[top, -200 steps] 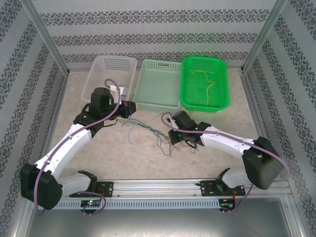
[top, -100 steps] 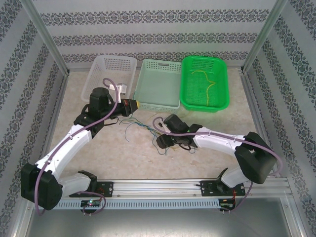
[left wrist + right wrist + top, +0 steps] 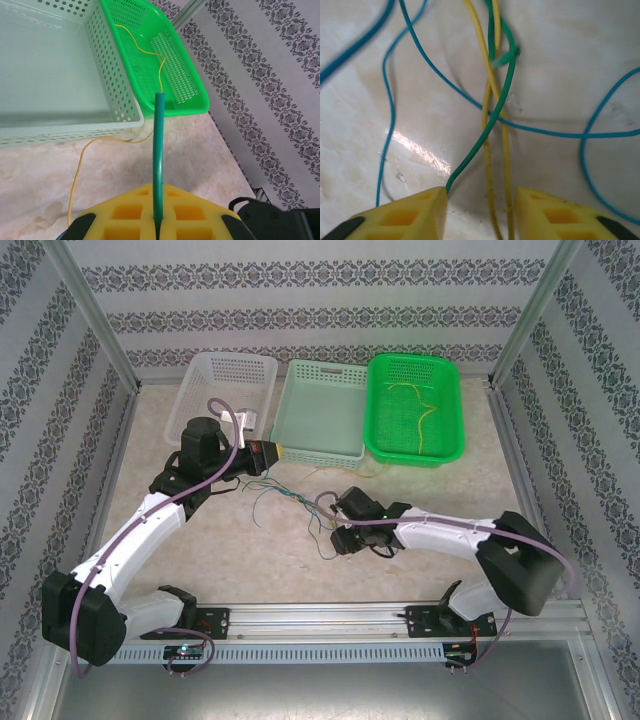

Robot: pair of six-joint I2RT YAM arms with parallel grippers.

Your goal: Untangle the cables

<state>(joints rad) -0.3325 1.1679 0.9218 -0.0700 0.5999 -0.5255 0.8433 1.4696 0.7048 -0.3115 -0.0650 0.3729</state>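
We see the left gripper [image 3: 278,453] pressed tight together on a dark green cable [image 3: 159,150]. In the left wrist view the left gripper [image 3: 157,220] has its two yellow fingers [image 3: 125,215] touching the cable from both sides. The dark green cable comes straight out from between them. It points away from the gripper, toward the near corner of the green basket [image 3: 175,65], and its tip shows in front of that basket's wall. From above, this gripper hangs just beside the front wall of the pale basket [image 3: 318,453] and points to the right. The right gripper [image 3: 342,538] is low over the bench [image 3: 230,540] with its fingers apart. It is not squeezing anything. In the right wrist view the right gripper [image 3: 480,210] has two yellow cables [image 3: 506,170] lying in the gap between its fingers. They run side by side, up and away from it. A green cable [image 3: 465,157] starts at the inner edge of the left finger [image 3: 405,215] and slants up to the right, crossing the yellow ones. We cannot tell if it touches that finger. A blue cable [image 3: 545,134] lies across all of them from side to side. From above, the cables [image 3: 300,502] make a loose tangle on the bench. It stretches on a slant from the left gripper down to the right gripper. One more yellow wire [image 3: 425,418] lies curled inside the green basket [image 3: 412,458].
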